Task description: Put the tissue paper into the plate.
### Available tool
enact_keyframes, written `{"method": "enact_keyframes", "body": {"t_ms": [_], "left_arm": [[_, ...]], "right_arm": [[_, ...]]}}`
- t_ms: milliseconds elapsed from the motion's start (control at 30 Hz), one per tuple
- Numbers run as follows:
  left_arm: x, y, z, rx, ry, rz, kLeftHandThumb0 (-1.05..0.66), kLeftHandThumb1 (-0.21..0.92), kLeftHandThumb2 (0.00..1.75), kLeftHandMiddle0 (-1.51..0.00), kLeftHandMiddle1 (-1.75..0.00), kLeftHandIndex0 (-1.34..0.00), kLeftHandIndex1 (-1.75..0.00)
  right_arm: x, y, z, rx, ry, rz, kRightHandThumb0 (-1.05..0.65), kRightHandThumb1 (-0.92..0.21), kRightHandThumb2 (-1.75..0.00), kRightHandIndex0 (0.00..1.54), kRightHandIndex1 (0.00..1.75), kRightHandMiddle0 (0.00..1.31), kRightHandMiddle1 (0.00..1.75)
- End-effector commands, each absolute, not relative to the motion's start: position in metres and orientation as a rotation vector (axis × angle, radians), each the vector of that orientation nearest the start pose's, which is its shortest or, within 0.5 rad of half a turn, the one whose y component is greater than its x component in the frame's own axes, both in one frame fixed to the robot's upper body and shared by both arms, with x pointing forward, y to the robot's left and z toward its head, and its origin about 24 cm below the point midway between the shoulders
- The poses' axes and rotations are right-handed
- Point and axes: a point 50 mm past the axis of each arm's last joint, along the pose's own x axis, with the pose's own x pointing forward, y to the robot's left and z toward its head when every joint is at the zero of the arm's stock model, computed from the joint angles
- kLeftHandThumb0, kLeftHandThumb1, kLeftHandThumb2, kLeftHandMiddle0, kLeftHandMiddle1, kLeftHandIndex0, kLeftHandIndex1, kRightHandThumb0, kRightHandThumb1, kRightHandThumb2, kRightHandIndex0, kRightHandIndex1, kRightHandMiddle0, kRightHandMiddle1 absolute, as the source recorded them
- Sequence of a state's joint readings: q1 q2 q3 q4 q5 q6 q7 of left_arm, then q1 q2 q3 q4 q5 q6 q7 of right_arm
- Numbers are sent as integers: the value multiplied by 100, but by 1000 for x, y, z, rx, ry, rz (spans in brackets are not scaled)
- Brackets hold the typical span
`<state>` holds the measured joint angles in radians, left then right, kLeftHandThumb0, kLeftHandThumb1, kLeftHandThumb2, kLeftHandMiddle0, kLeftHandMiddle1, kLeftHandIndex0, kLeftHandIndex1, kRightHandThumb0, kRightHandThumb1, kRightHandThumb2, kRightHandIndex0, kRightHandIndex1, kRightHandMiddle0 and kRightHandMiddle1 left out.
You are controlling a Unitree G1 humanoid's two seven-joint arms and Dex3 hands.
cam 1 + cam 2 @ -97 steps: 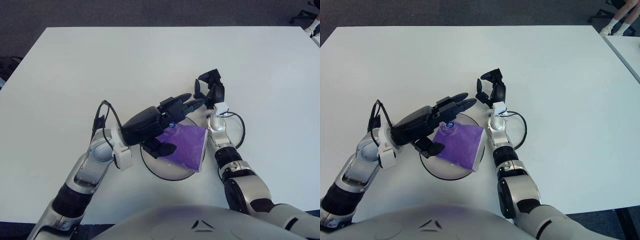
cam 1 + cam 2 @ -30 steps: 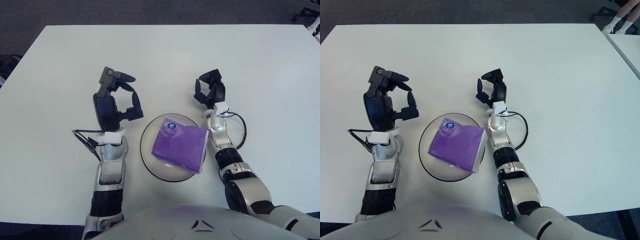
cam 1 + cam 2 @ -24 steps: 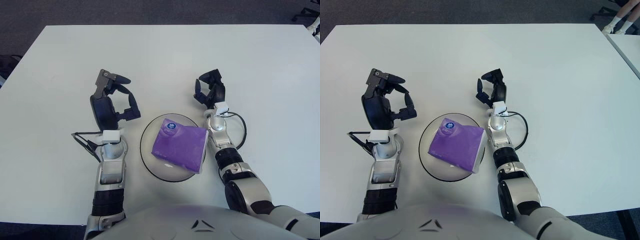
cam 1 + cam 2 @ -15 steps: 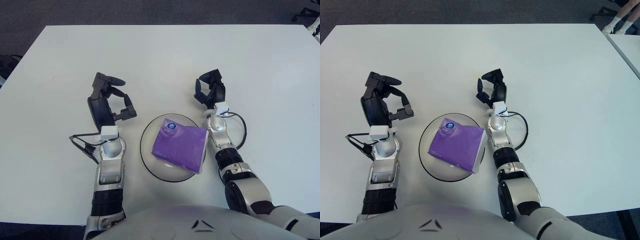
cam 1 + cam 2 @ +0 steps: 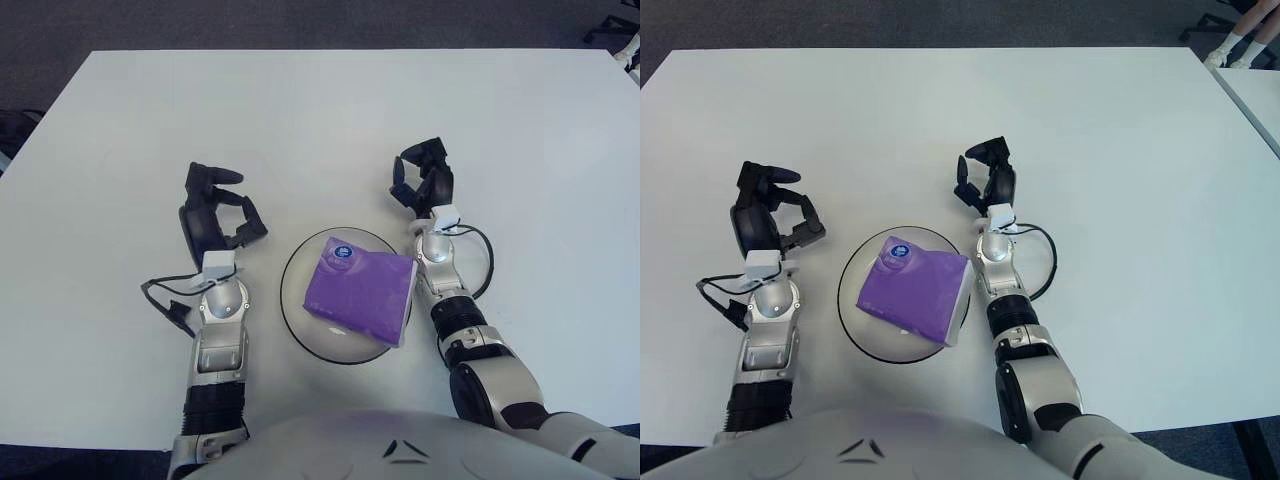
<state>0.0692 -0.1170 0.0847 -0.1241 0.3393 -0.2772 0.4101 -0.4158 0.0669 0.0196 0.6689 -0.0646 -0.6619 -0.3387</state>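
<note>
The table (image 5: 320,110) lies open toward its far edge and both far corners, while near the front edge the plate (image 5: 296,312) with its tissue pack (image 5: 362,290) blocks the middle.

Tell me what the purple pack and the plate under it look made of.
The tissue pack looks like soft plastic film: a smooth purple wrapper with a round sticker. The plate seems glossy white ceramic or hard plastic, judging by its smooth, thin rim; which one is unclear.

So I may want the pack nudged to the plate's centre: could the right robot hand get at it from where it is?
Probably yes: the right robot hand sits empty just beyond the plate, with nothing between it and the purple tissue pack.
</note>
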Motion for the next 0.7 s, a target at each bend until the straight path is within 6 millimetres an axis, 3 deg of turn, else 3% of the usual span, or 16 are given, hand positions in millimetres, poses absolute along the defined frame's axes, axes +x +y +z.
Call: {"method": "enact_keyframes", "body": {"t_ms": [0,667], "left_arm": [[216,169,50,180,-224,497,-1,32,133,-60,-173,-39,-175],[200,149,16,198,-99,403,-1,27,137,-69,-169,-40,-175]], "right_arm": [[251,-136,-24,-27,-93,-231,-39,-63,-92,62,138,37,175],[235,-134,-25,-7,-92,-253,-40,-62,-94,62,140,38,175]]}}
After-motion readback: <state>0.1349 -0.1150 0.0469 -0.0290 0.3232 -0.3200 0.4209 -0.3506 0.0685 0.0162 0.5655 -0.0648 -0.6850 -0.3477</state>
